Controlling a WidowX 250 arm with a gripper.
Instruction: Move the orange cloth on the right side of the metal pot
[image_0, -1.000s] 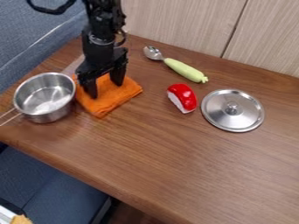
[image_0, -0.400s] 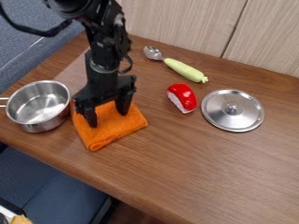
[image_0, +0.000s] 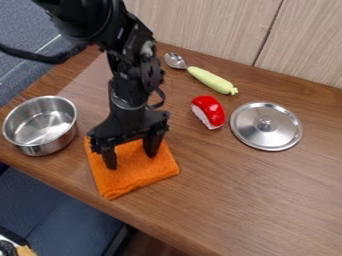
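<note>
The black gripper (image_0: 131, 161) hangs over the left part of the table, its two fingers spread apart and their tips down on the orange cloth (image_0: 140, 172). That folded cloth lies flat to the right of the metal pot (image_0: 41, 125), with a narrow strip of wood between them toward the front. The pot stands upright and empty near the table's left edge. Part of the cloth's back side is hidden under the gripper.
A red and white toy sushi piece (image_0: 209, 111) lies right of the gripper, with a silver lid (image_0: 266, 126) beyond it. Behind them is a spoon with a green handle (image_0: 212, 80). The table's front edge (image_0: 80, 199) runs close below the cloth.
The gripper has come forward and slightly right, and the cloth has slid the same way beneath it. The pot has shifted a little left and forward and turned. The other objects have stayed put.
</note>
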